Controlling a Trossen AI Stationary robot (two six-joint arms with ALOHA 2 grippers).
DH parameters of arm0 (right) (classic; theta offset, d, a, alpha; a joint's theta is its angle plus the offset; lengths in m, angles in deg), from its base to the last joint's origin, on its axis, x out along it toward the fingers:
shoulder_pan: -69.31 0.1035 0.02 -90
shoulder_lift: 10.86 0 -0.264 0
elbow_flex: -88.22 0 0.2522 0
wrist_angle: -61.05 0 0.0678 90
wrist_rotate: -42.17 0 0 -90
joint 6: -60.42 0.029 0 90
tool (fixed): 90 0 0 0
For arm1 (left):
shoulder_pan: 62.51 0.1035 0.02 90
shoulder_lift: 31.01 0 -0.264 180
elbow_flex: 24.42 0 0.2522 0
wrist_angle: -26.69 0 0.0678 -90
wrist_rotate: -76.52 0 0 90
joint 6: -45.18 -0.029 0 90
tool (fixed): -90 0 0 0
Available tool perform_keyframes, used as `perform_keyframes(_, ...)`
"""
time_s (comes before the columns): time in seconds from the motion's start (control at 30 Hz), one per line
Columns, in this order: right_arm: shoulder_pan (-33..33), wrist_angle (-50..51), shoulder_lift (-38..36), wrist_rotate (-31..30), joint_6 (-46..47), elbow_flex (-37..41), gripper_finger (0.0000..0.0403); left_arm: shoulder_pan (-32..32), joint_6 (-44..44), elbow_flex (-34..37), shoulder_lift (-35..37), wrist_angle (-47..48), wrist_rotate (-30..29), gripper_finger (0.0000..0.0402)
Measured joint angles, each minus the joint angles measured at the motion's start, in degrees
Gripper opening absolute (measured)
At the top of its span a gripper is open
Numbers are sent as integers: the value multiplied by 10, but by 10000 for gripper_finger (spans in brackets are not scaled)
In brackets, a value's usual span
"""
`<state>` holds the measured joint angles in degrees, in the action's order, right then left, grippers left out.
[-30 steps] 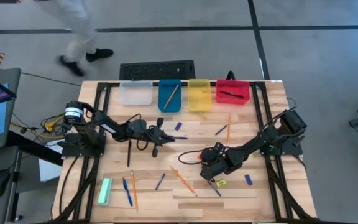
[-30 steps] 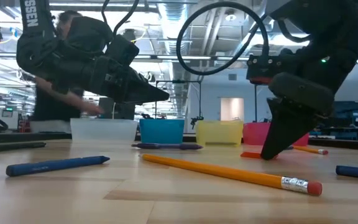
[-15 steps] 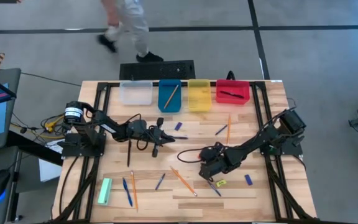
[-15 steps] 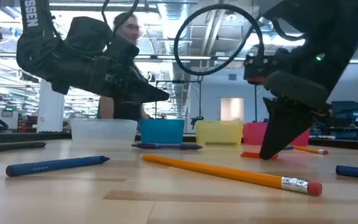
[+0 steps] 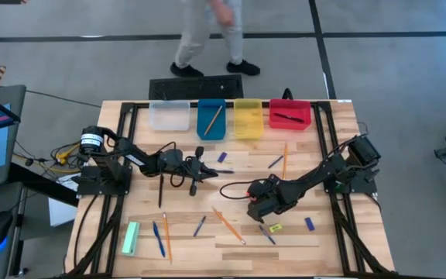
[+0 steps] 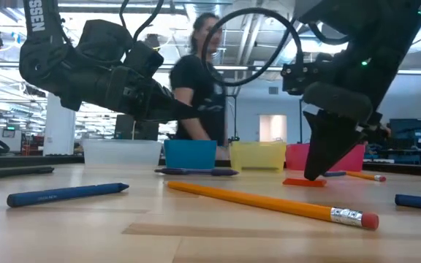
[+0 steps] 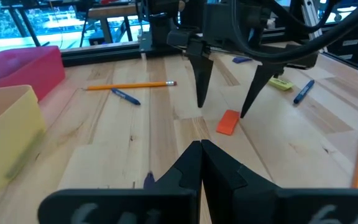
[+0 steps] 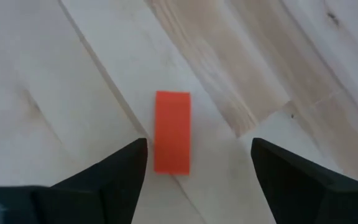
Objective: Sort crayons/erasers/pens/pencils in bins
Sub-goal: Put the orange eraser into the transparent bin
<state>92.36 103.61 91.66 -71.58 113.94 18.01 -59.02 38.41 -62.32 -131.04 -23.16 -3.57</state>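
Right gripper [image 8: 197,163] spread wide over the orange-red eraser [image 8: 172,131], holding nothing. I'd drop straight down so the fingers [image 7: 200,79] bracket the eraser's long sides, then close gently; it's small and could skate. Eraser lies flat on the table [image 5: 316,240] mid-board, between the fingertips, toward 12 o'clock of them. Left gripper [image 5: 194,180] clenched, empty, waiting at 9 o'clock.
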Motion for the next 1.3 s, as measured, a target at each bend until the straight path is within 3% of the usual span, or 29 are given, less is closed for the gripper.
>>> perform_keyframes(0.77, 0, -23, 0, 17, -20, 0, 302, 0, 6, 0, 0, 0, 0, 0)
perform_keyframes(1.0, -3, -99, -4, 26, -12, 49, 301, 0, 6, 0, 0, 0, 0, 0)
perform_keyframes(1.3, -3, -103, -3, 23, -12, 54, 284, 0, 6, 0, 0, 0, 0, 0)
